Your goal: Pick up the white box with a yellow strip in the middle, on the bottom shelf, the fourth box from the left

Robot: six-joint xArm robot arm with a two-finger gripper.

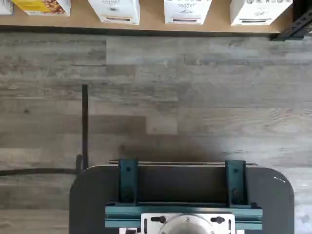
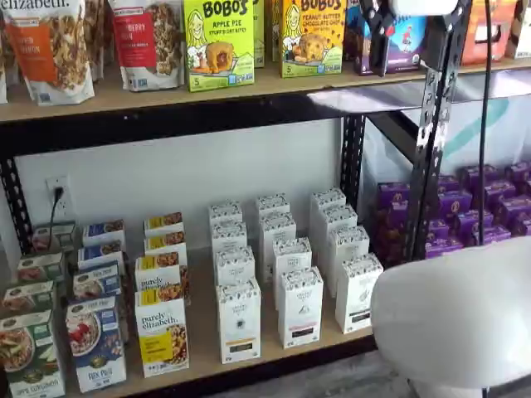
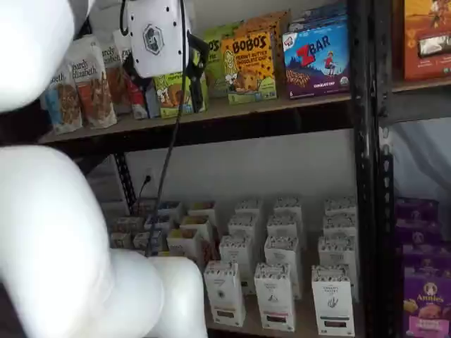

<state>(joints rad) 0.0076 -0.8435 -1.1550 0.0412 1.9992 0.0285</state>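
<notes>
Target carton: tall narrow white carton point(image 2: 239, 320) with a dark speckled band round its top, a small round logo mid-front and a short yellow-orange strip low on the front.
Target location: upright at the front edge of the long pale wood bottom shelf with a black front rail point(image 2: 270, 355), heading its own row of like cartons; nothing is touching it.
Neighbours: a white-and-yellow granola box point(image 2: 162, 332) stands just beside it on one side, and a similar white carton with a dark strip point(image 2: 299, 306) on the other.
Arm pose: the white-bodied gripper with black fingers point(image 3: 163, 74) hangs high, level with the upper shelf of snack boxes and well above the target carton; bulky white arm segments point(image 3: 49, 232) fill the near side of that shelf view.
Jaws: spread wide apart, with nothing between them.
Cable: a black cable point(image 3: 169, 141) hangs down from the gripper body.
Shelf views: both show the target carton point(image 3: 224, 292) and the gripper; one catches only dark fingers point(image 2: 383, 33) and the bottom of the white body at its top edge.
Wrist view only: grey wood-plank floor point(image 1: 195, 97), a dark mount with 2 teal brackets point(image 1: 183, 192), and the shelf's front lip with 4 box fronts, the orange-striped carton point(image 1: 115, 10) among them.
</notes>
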